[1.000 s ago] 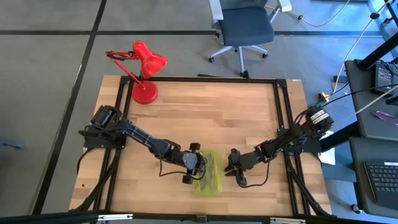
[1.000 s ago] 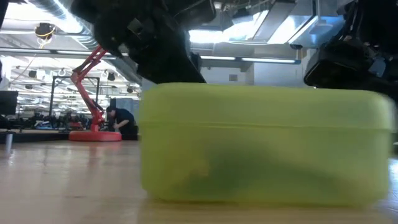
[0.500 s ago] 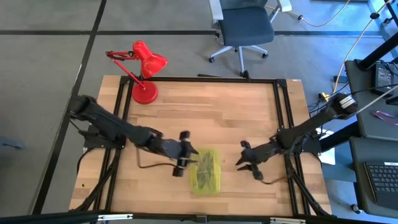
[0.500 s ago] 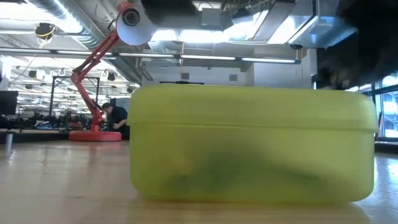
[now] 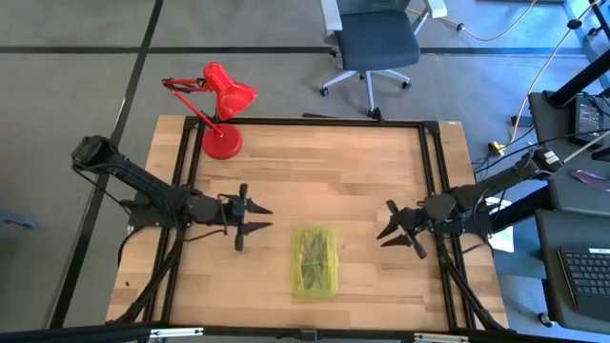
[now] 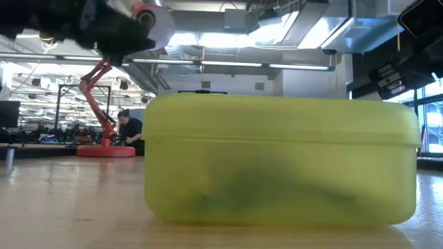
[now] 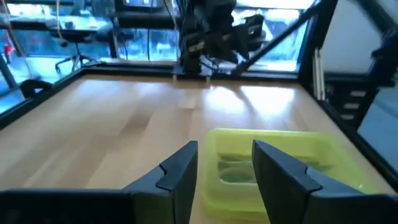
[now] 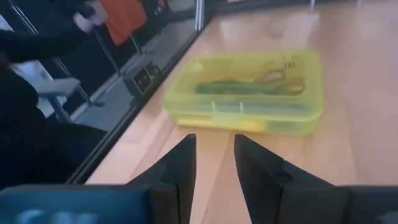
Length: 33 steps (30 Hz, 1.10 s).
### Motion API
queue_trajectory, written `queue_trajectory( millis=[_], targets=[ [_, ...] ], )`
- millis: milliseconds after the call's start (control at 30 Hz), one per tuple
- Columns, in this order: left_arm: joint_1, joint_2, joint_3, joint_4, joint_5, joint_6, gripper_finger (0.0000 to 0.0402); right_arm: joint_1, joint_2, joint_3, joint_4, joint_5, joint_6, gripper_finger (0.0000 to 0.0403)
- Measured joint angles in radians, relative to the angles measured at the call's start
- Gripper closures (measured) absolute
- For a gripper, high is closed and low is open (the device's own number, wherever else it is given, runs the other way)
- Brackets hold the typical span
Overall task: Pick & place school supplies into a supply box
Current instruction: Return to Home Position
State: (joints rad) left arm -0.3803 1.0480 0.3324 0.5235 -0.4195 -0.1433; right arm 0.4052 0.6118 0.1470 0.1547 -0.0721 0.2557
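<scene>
Pulled both hands back from the supply box [image 5: 315, 259] since a second ago. Back then, had them right up against the box, one on each side. Now well apart from it: left hand [image 5: 262, 218] off toward the left side of the desk [image 5: 324, 162], right hand [image 5: 385, 224] off toward the right side.

Holding nothing in either hand. Left hand fingers [image 7: 180, 171] spread with a clear gap. Right hand fingers [image 8: 177, 165] apart too, with a smaller gap.

Left the box lying flat near the front middle of the desk, between the two hands and touching neither. Lid down. Can make out school supplies [image 8: 249, 87] as dark shapes through the yellow-green plastic. Lying about where it did half a second ago, and straighter than a second ago.

Seems to mean the packing is done, with only the move back to rest left.

Not touching the red lamp [image 5: 222, 105] at the far left corner.
</scene>
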Motion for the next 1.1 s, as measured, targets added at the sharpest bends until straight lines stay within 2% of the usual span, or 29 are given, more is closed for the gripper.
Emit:
queue_trajectory(
  millis=[167, 400, 600, 800, 900, 1100],
  targets=[
    [0.053, -0.094, -0.175, 0.171, 0.023, -0.010, 0.0252, -0.066, -0.142, -0.054, -0.007, -0.069, -0.028, 0.0289],
    [0.113, -0.216, -0.326, 0.271, 0.044, -0.027, 0.0255, -0.155, -0.298, -0.057, -0.125, -0.142, -0.055, 0.0289],
    [0.143, -0.280, -0.325, 0.213, 0.075, -0.011, 0.0254, -0.198, -0.403, -0.057, -0.212, -0.147, -0.080, 0.0289],
    [0.164, -0.312, -0.325, 0.185, 0.079, -0.010, 0.0252, -0.237, -0.525, -0.057, -0.261, -0.236, -0.110, 0.0289],
    [0.170, -0.322, -0.325, 0.182, 0.079, -0.010, 0.0254, -0.251, -0.600, -0.057, -0.314, -0.246, -0.111, 0.0289],
    [0.175, -0.373, -0.325, 0.172, 0.070, -0.003, 0.0255, -0.259, -0.612, -0.056, -0.354, -0.255, -0.127, 0.0289]
  ],
)
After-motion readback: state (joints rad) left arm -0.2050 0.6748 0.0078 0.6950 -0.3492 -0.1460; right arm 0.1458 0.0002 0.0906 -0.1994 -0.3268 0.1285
